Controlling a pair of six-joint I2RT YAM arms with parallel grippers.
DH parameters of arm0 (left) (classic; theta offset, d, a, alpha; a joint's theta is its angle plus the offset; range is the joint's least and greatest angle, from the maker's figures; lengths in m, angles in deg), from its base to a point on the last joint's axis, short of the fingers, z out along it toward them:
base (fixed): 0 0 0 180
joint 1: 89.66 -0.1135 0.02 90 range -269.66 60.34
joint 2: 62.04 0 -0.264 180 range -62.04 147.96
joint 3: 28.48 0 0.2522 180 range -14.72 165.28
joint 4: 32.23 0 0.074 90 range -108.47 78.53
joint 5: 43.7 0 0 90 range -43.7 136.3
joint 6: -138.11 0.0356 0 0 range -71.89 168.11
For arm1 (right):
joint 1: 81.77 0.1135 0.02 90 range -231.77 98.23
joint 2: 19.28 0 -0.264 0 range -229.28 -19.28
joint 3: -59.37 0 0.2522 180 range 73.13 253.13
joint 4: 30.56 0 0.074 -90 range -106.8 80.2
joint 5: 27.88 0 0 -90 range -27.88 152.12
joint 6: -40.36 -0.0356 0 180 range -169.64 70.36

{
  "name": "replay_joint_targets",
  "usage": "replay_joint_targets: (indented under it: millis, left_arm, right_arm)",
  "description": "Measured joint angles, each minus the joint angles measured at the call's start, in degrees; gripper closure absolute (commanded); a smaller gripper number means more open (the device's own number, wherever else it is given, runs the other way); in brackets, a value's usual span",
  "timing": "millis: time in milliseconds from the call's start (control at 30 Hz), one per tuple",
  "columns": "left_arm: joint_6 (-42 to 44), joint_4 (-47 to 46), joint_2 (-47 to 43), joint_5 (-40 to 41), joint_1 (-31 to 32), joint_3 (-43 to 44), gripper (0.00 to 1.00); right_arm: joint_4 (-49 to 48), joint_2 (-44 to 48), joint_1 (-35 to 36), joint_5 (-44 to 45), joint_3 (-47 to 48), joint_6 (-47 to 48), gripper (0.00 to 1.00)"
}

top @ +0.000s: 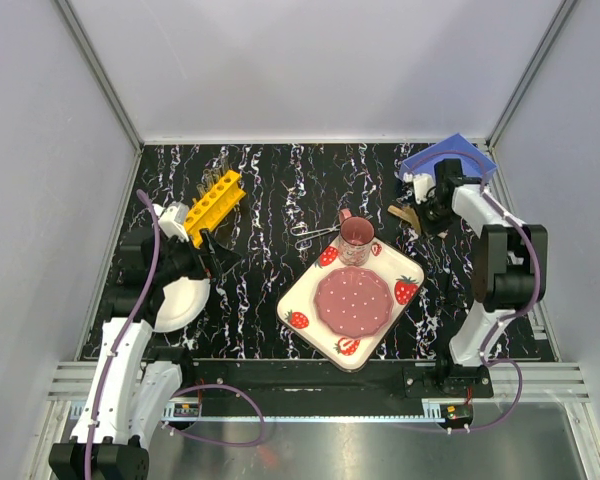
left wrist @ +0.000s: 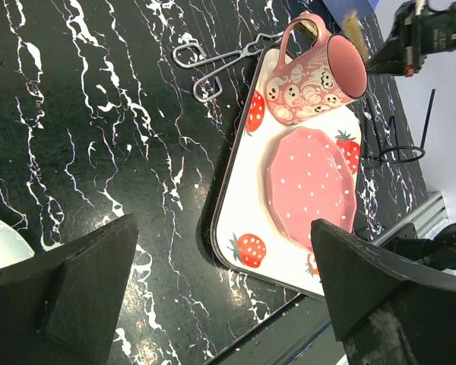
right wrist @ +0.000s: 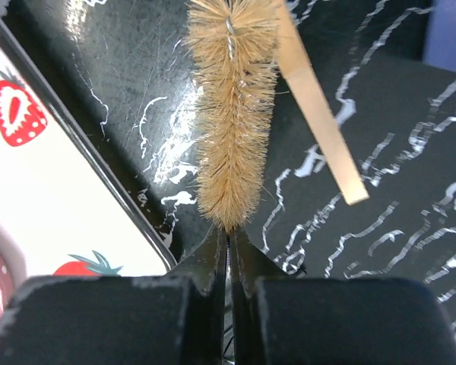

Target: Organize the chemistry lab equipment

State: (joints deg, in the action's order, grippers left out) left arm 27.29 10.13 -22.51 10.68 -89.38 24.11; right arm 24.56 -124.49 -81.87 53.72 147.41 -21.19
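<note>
The yellow rack (top: 215,203) lies at the back left with thin tubes (top: 218,178) in it. The metal loop-handled tongs (top: 315,236) lie beside the tray's far corner and also show in the left wrist view (left wrist: 220,65). My right gripper (right wrist: 229,236) is shut on the wire stem of a tan bristle brush (right wrist: 232,114), held above the table by the tray's right edge. A wooden stick (right wrist: 319,114) lies just beyond the brush, seen from above as a small wooden piece (top: 405,213). My left gripper (left wrist: 235,304) is open and empty, hovering near the tray's left corner.
A strawberry-print tray (top: 310,295) holds a pink dotted plate (top: 353,303) and a pink mug (top: 357,238). A round white plate (top: 185,300) lies under my left arm. A blue box (top: 448,160) sits at the back right corner.
</note>
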Motion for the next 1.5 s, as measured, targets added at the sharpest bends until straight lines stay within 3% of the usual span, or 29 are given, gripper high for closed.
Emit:
replay_joint_targets:
  millis: [167, 400, 533, 733, 1100, 1233, 1367, 1500]
  left_arm:
    - [-0.02, 0.0, 0.04, -0.15, 0.0, 0.0, 0.01]
    - [-0.04, -0.02, 0.46, -0.22, 0.0, 0.0, 0.01]
    - [-0.04, -0.02, 0.46, -0.22, 0.0, 0.0, 0.01]
    - [-0.07, -0.02, 0.46, -0.22, 0.0, 0.0, 0.01]
    - [-0.07, -0.02, 1.46, -0.28, 0.0, -0.02, 0.01]
    - [-0.07, -0.02, 1.46, -0.28, 0.0, -0.02, 0.01]
    - [-0.07, -0.02, 1.49, -0.28, 0.0, -0.02, 0.01]
    - [-0.04, -0.02, 1.49, -0.31, 0.0, -0.02, 0.01]
  right_arm:
    - [1.01, 5.77, -1.55, -0.22, 1.53, 0.31, 0.97]
    - [2.38, 4.92, -6.19, -4.33, 14.69, -5.9, 0.95]
    - [3.63, -1.68, -9.4, -7.91, 27.93, -11.69, 0.94]
    - [7.13, -19.32, -12.68, -12.63, 51.43, -20.04, 0.91]
    - [9.81, -33.77, -14.16, -13.79, 60.22, -26.18, 0.85]
    - [9.99, -36.37, -14.69, -13.6, 62.64, -26.47, 0.74]
    - [10.08, -37.99, -15.39, -13.55, 64.11, -26.56, 0.56]
    - [10.36, -38.05, -16.2, -13.94, 64.28, -26.4, 0.48]
